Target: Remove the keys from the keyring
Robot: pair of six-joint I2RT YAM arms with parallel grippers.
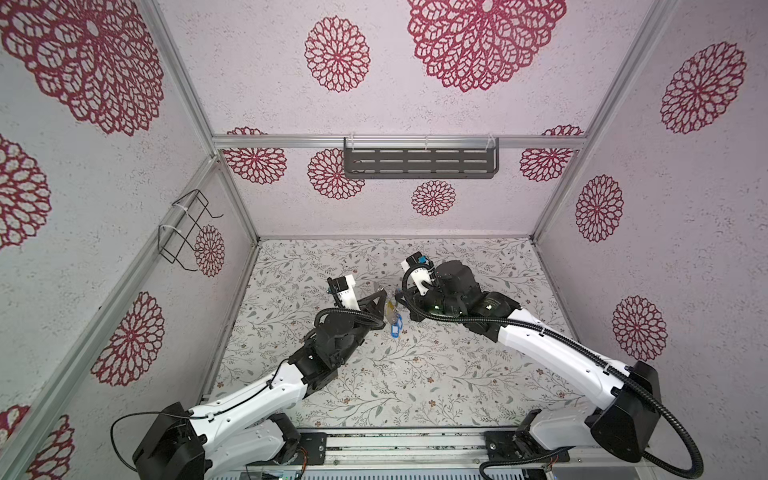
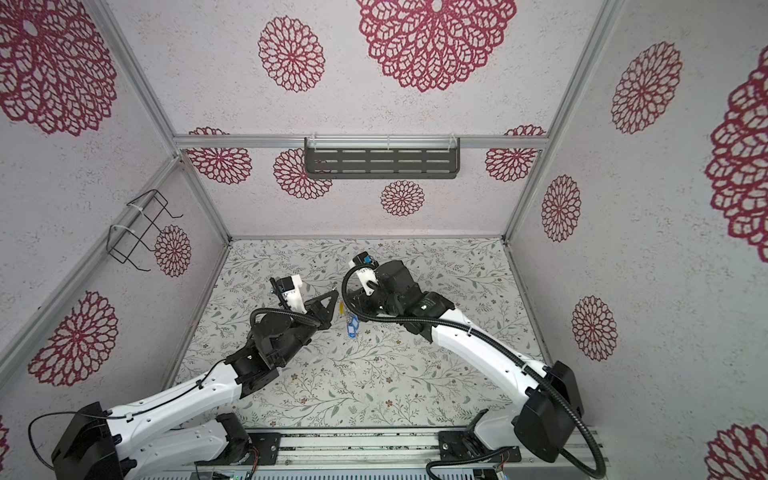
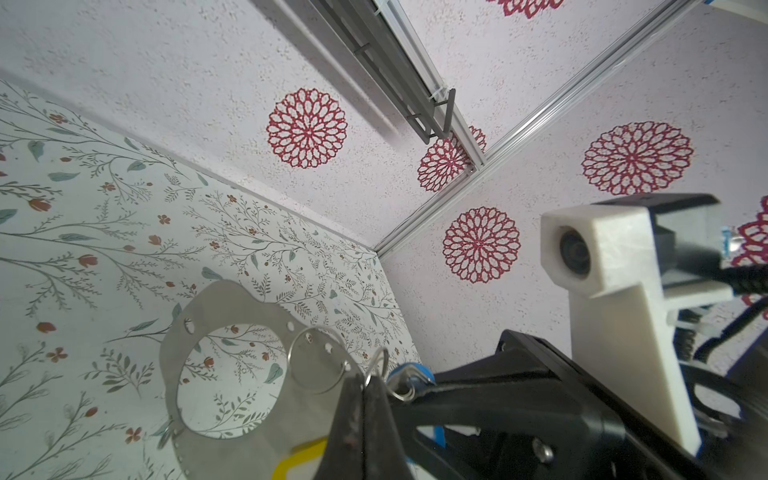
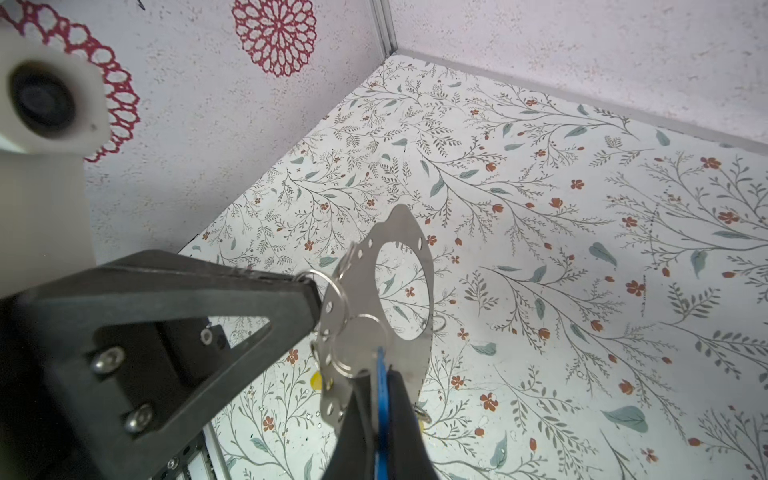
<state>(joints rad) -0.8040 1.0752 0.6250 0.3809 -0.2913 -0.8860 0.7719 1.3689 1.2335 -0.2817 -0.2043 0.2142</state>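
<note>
Two grippers meet nose to nose above the floral counter (image 1: 415,374), sharing one bunch of keys (image 1: 395,320). The left gripper (image 3: 365,386) is clamped tight on a small silver loop (image 3: 378,362). Facing it, the right gripper (image 4: 380,384) is closed on the edge of a blue tag (image 4: 380,359). The keyring (image 4: 401,228), a flat grey metal hoop pierced with small holes, stands out beyond both sets of fingertips. It appears clear of the counter, with wire rings threaded through its rim. In both top views more keys dangle just below the grippers, a yellow tag (image 1: 390,308) among them.

The hoop looks thin, stiff and light, and its bare metal is likely slick. The plastic tags offer the broader, surer hold. The wire loops are tiny and springy, and would probably have to be worked round through a hole rather than pulled. A grip on the hoop's wide rim, away from the holes, seems the steadier anchor.

Which hole the pinched loop passes through cannot be made out, nor whether it belongs to the blue tag. The yellow tag is cut off at the edge of the left wrist view. The right gripper's fingers hide most of the blue tag, and from above the bunch is too small to count.
</note>
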